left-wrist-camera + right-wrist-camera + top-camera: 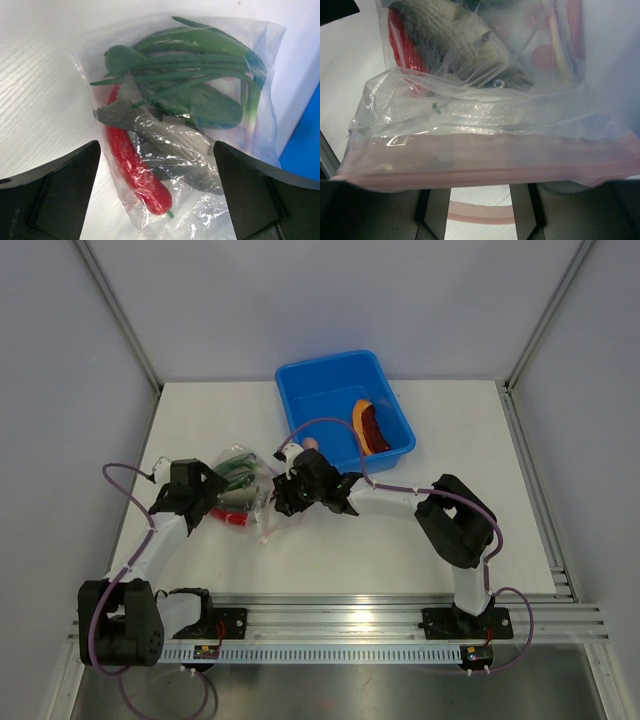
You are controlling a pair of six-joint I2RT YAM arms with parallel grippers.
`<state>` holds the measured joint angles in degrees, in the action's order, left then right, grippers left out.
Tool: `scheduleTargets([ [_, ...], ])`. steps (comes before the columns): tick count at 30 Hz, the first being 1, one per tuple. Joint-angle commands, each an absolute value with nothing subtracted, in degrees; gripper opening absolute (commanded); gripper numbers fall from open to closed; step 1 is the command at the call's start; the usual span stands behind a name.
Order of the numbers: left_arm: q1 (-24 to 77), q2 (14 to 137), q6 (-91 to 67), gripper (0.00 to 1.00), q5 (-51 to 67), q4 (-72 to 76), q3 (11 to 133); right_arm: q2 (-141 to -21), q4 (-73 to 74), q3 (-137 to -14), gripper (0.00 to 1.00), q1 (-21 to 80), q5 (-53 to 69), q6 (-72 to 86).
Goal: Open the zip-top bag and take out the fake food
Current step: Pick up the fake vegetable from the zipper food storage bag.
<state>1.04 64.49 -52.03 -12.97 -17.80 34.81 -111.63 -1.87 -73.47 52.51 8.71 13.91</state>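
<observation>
My left gripper (156, 165) gapes wide, zip-top bag (190, 100) dead ahead, lengthwise. My right gripper (480, 212) meets its zip mouth; grip unclear.

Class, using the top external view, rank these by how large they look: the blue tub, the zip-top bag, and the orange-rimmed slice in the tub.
1. blue tub
2. zip-top bag
3. orange-rimmed slice

The zip-top bag (245, 490) lies on the worktop (400, 550) between the two arms. The left end effector (212, 494) is just to its left, and the right end effector (288, 490) is at its right edge, where the bag's mouth faces. The fake food (165, 145) sits inside the bag. A tub (300, 380) stands behind and to the right, with food pieces (370, 427) in it.
</observation>
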Motion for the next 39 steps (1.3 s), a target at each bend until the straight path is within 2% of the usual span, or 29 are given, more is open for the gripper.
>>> scheduleTargets([
  [1, -1.39, 63.89, -52.82, 0.99, -14.25, -17.84, 36.83, -111.97, -3.16, -75.15, 0.53, 53.00, 9.84, 14.06],
  [6, -6.76, 67.94, -54.14, 0.99, -8.27, -16.35, 36.57, -111.97, -2.99, -75.24, 0.53, 53.00, 10.19, 14.24],
  [16, -10.20, 73.38, -57.57, 0.99, -0.35, -7.12, 32.78, -111.18, -3.25, -74.88, 0.53, 53.00, 11.25, 14.41],
  [19, -10.20, 76.46, -57.83, 0.90, 1.84, -3.79, 31.65, -111.62, -3.08, -74.97, 0.53, 53.00, 11.51, 14.41],
  [20, -10.20, 77.07, -57.92, 0.82, 2.80, -2.74, 31.55, -111.71, -3.08, -74.97, 0.52, 53.00, 11.51, 14.41],
  [24, -10.20, 77.96, -57.83, 0.69, 2.38, -3.60, 31.47, -111.97, -3.08, -75.06, 0.53, 53.00, 11.69, 14.33],
  [32, -10.28, 71.99, -57.83, 0.60, 2.02, -4.83, 29.88, -113.11, -3.25, -75.41, 0.53, 53.00, 12.30, 13.89],
  [36, -10.20, 70.58, -57.48, 0.56, 3.42, -4.66, 28.92, -114.17, -3.60, -75.59, 0.60, 53.00, 12.66, 13.89],
  [39, -10.20, 70.31, -57.22, 0.53, 4.22, -4.57, 28.39, -115.05, -4.48, -75.76, 0.61, 53.00, 14.49, 13.97],
])
